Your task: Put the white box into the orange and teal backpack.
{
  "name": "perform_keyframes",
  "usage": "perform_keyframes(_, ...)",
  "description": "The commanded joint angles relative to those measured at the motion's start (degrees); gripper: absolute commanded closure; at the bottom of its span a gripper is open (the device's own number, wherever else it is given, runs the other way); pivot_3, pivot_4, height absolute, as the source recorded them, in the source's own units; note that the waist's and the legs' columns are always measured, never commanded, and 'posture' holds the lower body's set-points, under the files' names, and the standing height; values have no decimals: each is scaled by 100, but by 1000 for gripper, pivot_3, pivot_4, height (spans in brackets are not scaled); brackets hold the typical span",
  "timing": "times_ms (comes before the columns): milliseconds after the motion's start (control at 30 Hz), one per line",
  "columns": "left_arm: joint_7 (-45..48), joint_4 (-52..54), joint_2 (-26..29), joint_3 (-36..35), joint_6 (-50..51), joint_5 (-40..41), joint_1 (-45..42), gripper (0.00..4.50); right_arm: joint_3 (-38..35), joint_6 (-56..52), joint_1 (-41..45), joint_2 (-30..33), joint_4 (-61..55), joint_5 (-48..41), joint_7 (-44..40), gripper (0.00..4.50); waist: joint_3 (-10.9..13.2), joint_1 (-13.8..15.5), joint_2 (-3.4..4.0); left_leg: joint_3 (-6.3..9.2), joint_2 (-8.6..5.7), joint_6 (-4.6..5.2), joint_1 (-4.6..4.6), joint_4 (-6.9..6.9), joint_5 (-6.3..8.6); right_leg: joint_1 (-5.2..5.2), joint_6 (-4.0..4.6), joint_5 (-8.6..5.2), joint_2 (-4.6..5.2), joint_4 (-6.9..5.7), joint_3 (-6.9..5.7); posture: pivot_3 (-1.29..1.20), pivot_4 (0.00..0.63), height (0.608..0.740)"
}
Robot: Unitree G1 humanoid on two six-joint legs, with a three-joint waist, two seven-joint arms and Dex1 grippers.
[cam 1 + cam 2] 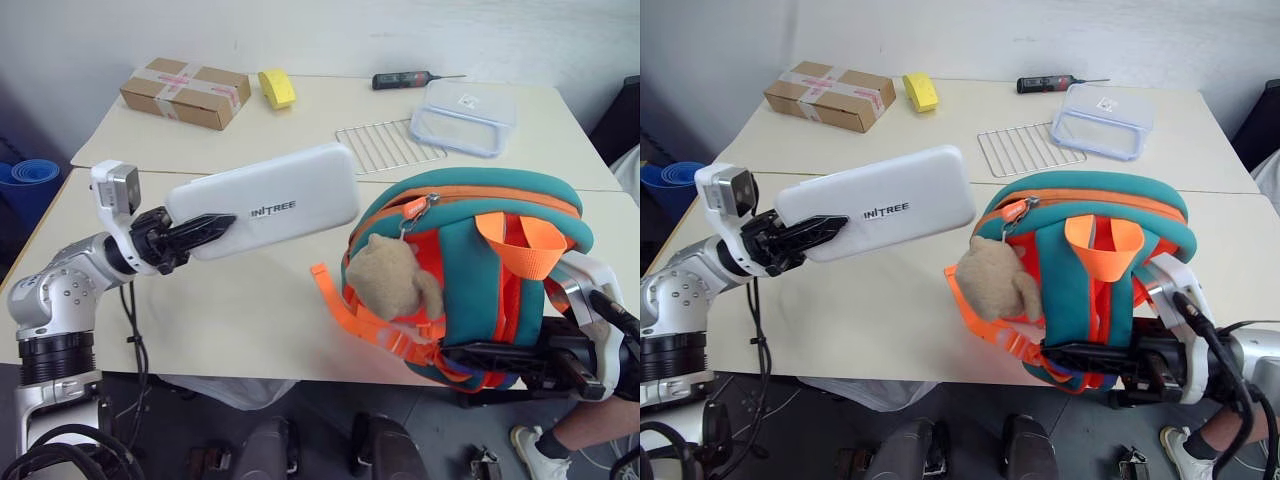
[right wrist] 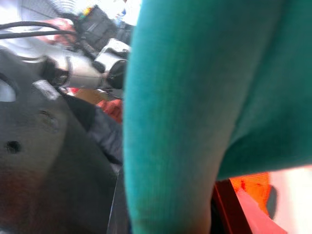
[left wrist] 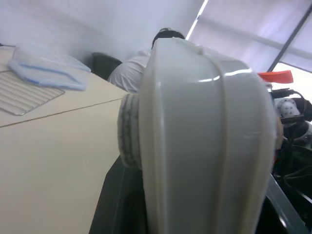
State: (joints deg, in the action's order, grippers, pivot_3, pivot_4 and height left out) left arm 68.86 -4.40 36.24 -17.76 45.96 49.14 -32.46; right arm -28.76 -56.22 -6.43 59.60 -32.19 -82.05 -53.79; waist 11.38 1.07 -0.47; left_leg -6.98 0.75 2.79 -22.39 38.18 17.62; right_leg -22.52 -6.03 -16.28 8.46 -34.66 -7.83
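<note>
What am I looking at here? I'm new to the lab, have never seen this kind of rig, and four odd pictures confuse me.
It is a two-armed humanoid robot. The two wide pictures come from cameras in its head, looking down over its arms at pale tables. The two close pictures come from cameras on its wrists, so what is held crowds the view. The left gripper holds the white box by one end, lifted off the table. The right gripper is clamped on the lower part of the orange and teal backpack, which has a tan plush bear attached. Farther back lie a taped cardboard box, a yellow block, a wire rack, a clear lidded container and a dark tool.
</note>
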Motion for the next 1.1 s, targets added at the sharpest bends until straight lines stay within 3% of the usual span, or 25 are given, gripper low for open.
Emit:
perform_keyframes(33, 93, 491, -44, 260, -107, 125, -321, 3274, 146, 192, 264, -69, 154, 287, -112, 4468, 0, 30, -1, -1, 0, -2, -1, 0, -1, -3, 0, 0, -2, -1, 0, 0, 150, 740)
perform_keyframes(233, 248, 599, 23, 1019, -446, -412, -542, 3274, 285, 226, 387, -160, 194, 529, -213, 4468, 1, 42, -1, -7, 2, -6, -3, -2, -3, -5, 2, -1, -21, -22, -2, 0, 150, 740)
perform_keyframes(467, -178, 589, -447, 2110, -903, -1416, -1332, 3274, 282, 250, 317, -240, 149, 695, -296, 4468, 2, 93, -5, -7, -10, 12, -11, 7, -9, 0, -13, 8, -10, 9, 7, 0, 150, 740)
perform_keyframes(533, -373, 456, -802, 2921, -1164, -2140, -1687, 3274, 296, 285, 320, -257, 172, 776, -331, 4468, 2, 117, -4, -6, -9, 11, -11, 6, -9, -2, -13, 9, -7, 8, 5, 0, 150, 740)
perform_keyframes(633, -709, 58, -1514, 3455, -1299, -2595, -2055, 3274, 363, 344, 345, -294, 189, 886, -365, 4468, 2, 188, -4, -8, -18, 15, -11, 6, -9, 0, -14, 9, -24, 10, 3, 0, 150, 740)
perform_keyframes(867, -1136, -770, -2741, 3746, -1886, -3083, -2286, 3274, 492, 473, 385, -441, 144, 1164, -389, 4468, 1, 183, -5, -8, -13, 20, -14, 15, -11, 0, -16, 10, -21, 12, 0, 0, 150, 740)
perform_keyframes(900, -1182, -791, -2792, 3711, -1903, -3115, -2259, 2714, 513, 510, 403, -482, 141, 1208, -364, 4500, 1, 184, -5, -8, -12, 21, -13, 16, -12, 0, -16, 10, -12, 12, 0, 0, 150, 740)
perform_keyframes(1100, -940, -568, -2444, 3101, -1821, -2788, -2041, 1048, 571, 633, 457, -720, 122, 1286, -117, 4500, 1, 139, -4, -6, -6, 19, -14, 20, -12, -3, -15, 10, -3, 7, 0, 0, 150, 740)
